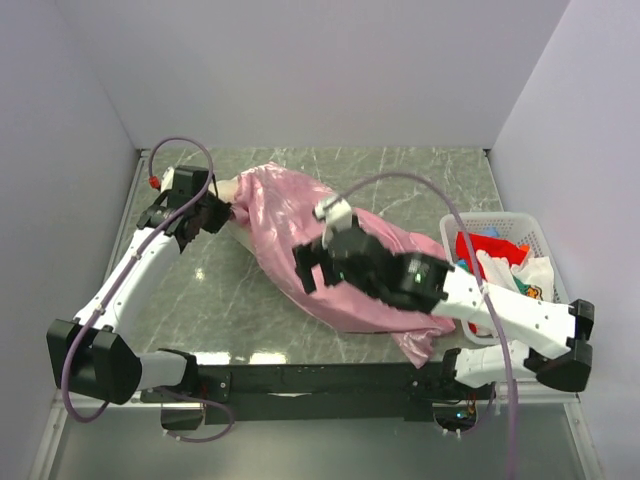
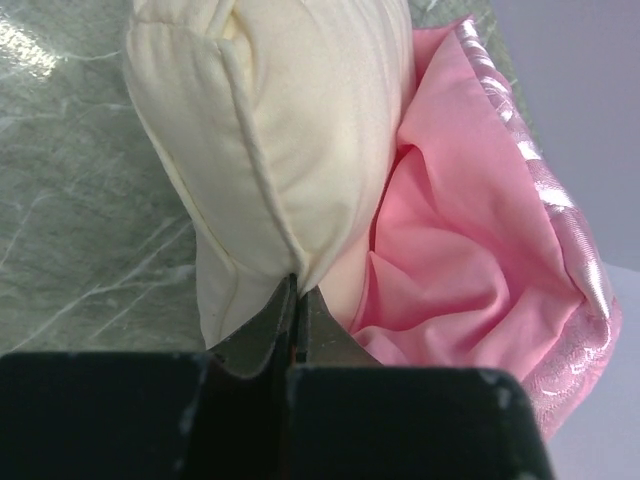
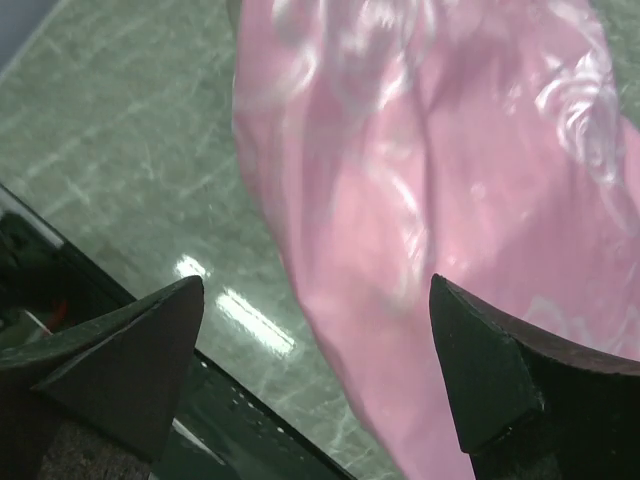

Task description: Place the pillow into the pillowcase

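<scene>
Two claws: left claw (image 2: 297, 290) tight on pillow (image 2: 300, 120), right claw (image 3: 317, 290) wide.

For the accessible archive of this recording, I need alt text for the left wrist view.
The left gripper, jaws shut, pinches the piped seam at a corner of the cream pillow, seen close up. To the pillow's right the pink pillowcase lies bunched against it, and a grey-green marbled table shows on the left.

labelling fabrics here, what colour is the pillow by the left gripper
Cream, plain, with a corded seam. The pillow shows best in the left wrist view.
</scene>
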`<state>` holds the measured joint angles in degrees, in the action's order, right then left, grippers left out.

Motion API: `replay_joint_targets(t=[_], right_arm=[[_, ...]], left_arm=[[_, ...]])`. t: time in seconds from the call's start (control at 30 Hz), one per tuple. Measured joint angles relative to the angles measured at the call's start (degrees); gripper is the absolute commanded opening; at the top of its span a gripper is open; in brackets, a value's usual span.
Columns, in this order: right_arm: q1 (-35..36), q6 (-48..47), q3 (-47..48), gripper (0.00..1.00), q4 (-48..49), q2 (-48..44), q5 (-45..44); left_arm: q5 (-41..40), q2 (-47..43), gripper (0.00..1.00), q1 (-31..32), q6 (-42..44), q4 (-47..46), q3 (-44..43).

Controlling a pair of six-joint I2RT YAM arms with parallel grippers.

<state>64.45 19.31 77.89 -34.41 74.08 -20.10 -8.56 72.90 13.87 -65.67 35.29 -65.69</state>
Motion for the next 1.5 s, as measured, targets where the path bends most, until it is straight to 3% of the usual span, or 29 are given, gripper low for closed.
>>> replay_joint_targets(t=[0.13,0.33,0.37,0.4,0.47,0.5,0.57,0.67,0.77,0.93,1.03,1.2,1.23,1.27,1.37,1.43,1.47,1.5], right_arm=[[7.9,1.3,-12.7,1.00,5.6,-2.6,-8.6],[10.2,2.1,-21.0,0.97,9.0,8.1,-15.4],[10.1,2.1,-20.8,0.91,9.1,9.7,-16.7],[9.9,2.0,-20.2,0.64,9.1,11.0,-18.0],[9.1,0.5,-18.8,0.38,8.6,12.5,-19.7],[8.7,-0.2,-17.9,0.08,8.2,12.7,-20.3],[8.1,-2.3,-15.0,0.00,6.9,12.2,-20.9],[7.5,-6.1,-9.1,0.00,3.7,8.9,-19.7],[4.4,-10.5,0.0,0.00,-0.9,3.0,-13.1],[-9.5,-14.3,16.4,0.00,-3.4,1.4,5.3],[-19.2,-15.2,21.5,0.01,-2.9,6.2,18.1],[-26.7,-14.3,26.1,0.29,-3.0,22.2,27.8],[-27.4,-13.4,26.9,0.37,-3.3,26.9,27.7],[-28.4,-12.5,27.8,0.60,-3.8,31.9,26.7],[-30.4,-9.3,31.3,0.81,-7.5,43.7,21.2],[-31.1,-7.3,33.8,0.83,-10.8,47.9,16.3],[-30.9,-6.5,34.7,0.83,-12.0,48.2,13.9],[-30.6,-5.7,35.3,0.83,-12.7,48.0,12.2]], left_arm=[[0.8,0.0,0.01,-0.2,0.0,-0.8,0.0],[1.0,-0.9,0.01,-0.2,1.3,-0.4,0.0],[1.0,-1.3,0.01,-0.2,1.6,-0.1,0.0],[1.0,-2.1,0.01,-0.1,2.1,-0.1,0.2],[1.0,-3.8,0.01,0.0,3.3,0.1,0.5],[0.7,-4.9,0.01,0.0,3.8,0.2,0.8],[0.2,-7.1,0.01,0.0,5.2,1.1,0.8],[-2.4,-11.9,0.01,-0.1,7.6,3.0,0.7],[-5.3,-17.1,0.01,-0.6,9.2,5.8,-1.2],[-4.9,-19.8,0.01,-0.4,10.4,7.5,-7.1],[-3.3,-17.8,0.01,-0.1,10.5,7.3,-7.7],[-1.4,-10.8,0.01,-0.2,10.3,2.2,-0.1],[-0.7,-9.2,0.01,-0.3,9.8,0.6,2.3],[0.3,-7.1,0.01,-0.3,9.0,-2.2,4.8],[1.1,-2.2,0.01,-0.6,8.7,-6.8,9.2],[1.7,0.9,0.01,-1.2,8.3,-7.3,11.4],[2.1,2.1,0.07,-1.3,8.2,-7.6,11.9],[2.7,3.3,0.30,-1.6,8.0,-8.0,12.1]])
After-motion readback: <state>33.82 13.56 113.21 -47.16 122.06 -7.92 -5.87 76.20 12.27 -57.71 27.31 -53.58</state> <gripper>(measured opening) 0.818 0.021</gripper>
